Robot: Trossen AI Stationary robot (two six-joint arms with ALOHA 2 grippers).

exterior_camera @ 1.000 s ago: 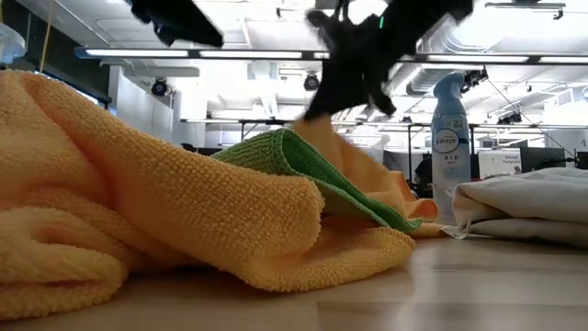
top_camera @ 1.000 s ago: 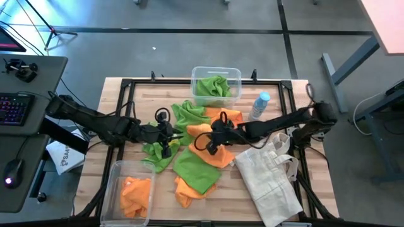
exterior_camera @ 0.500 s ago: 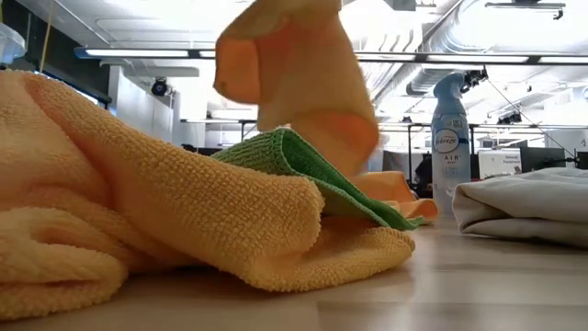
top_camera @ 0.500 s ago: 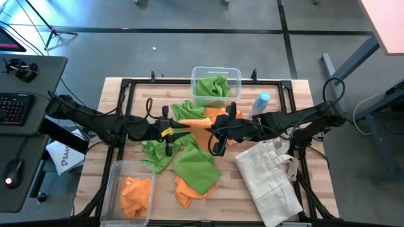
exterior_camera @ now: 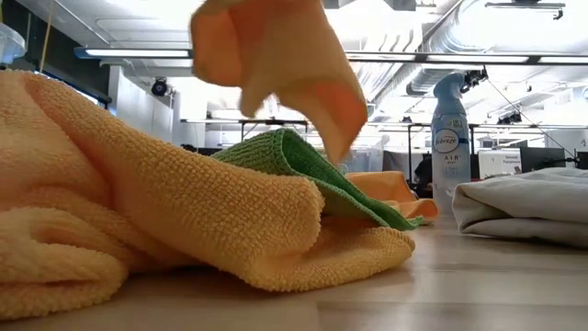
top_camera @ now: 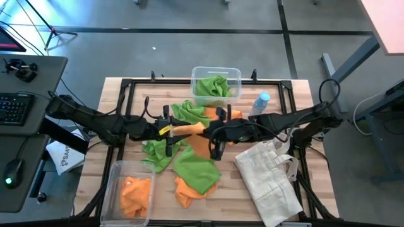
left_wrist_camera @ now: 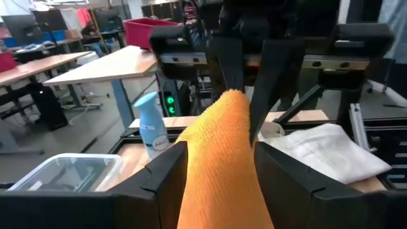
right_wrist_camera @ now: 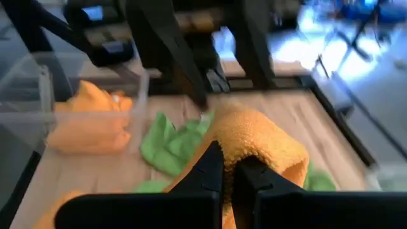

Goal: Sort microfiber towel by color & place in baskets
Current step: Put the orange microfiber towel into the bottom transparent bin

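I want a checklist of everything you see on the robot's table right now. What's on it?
Surface: wooden table in a black frame.
Job's things: far bin holds a green towel; near bin holds orange towels. Loose green and orange towels lie mid-table.
Clutter: spray bottle, white tote bag.
Grippers: right gripper shut on a raised orange towel; left gripper open around that towel's other end.
Cables: black loops on both arms.
Surroundings: keyboard and mouse on a side desk.
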